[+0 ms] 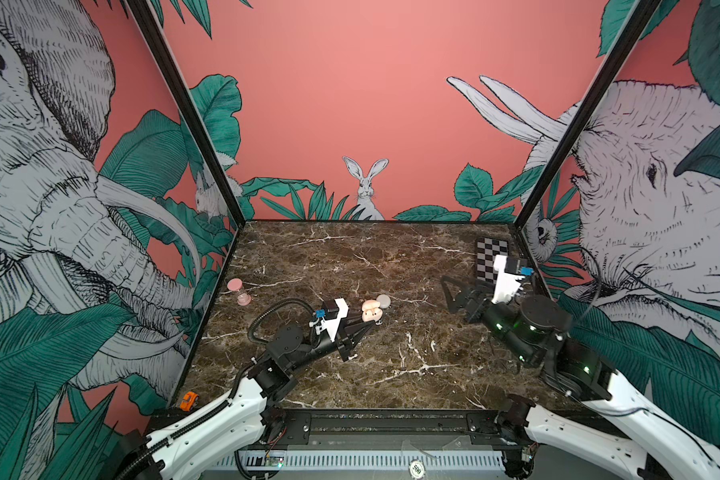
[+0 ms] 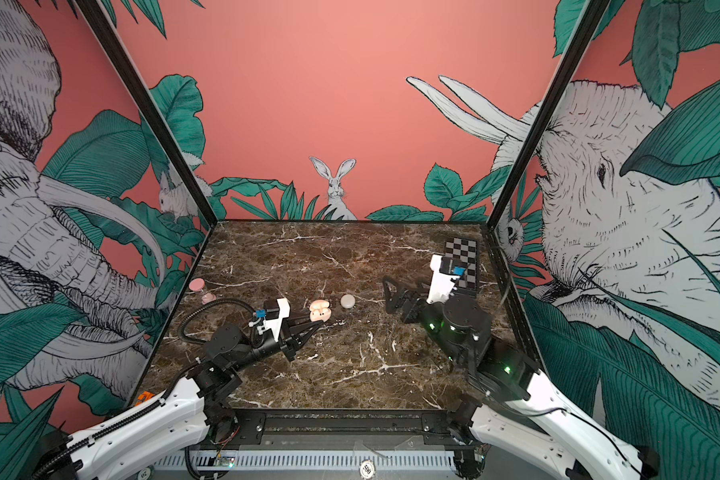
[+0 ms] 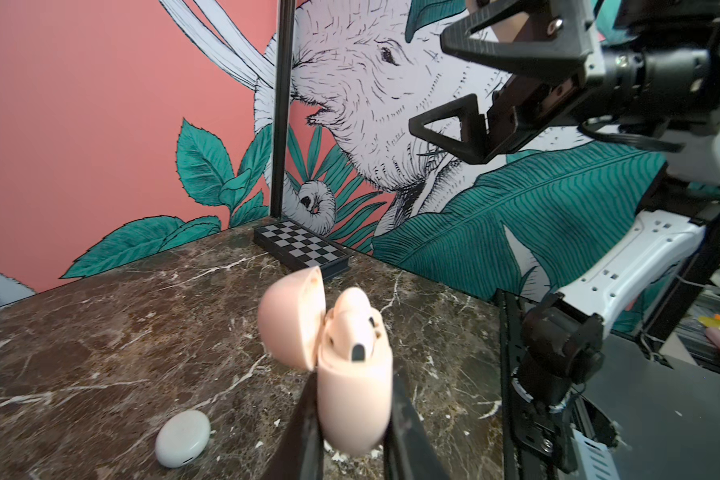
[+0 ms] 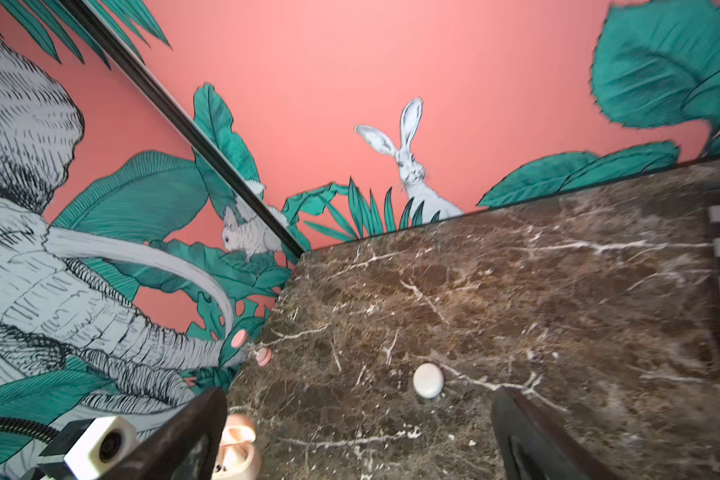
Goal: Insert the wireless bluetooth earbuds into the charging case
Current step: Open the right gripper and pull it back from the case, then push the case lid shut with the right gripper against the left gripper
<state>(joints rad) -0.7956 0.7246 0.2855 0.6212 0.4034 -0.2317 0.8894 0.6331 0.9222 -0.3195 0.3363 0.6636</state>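
Note:
A pale pink charging case (image 3: 356,409) with its lid (image 3: 292,322) flipped open stands left of the table's middle, seen in both top views (image 1: 370,311) (image 2: 321,311). My left gripper (image 3: 354,386) is shut on the case's body, one black finger on each side (image 1: 371,323) (image 2: 317,322). The wireless bluetooth earbuds (image 3: 352,316) sit in the case's wells, heads up. My right gripper (image 1: 460,297) (image 2: 395,295) hangs open above the table to the right, apart from the case, with nothing between its fingers (image 4: 360,415). The left wrist view shows it raised (image 3: 427,81).
A closed whitish round case (image 1: 383,301) (image 2: 347,301) (image 4: 428,380) lies just beyond the pink one. A pink hourglass (image 1: 238,291) stands by the left wall. A checkerboard (image 1: 491,257) lies in the back right corner. An orange toy car (image 1: 188,401) sits at the front left edge.

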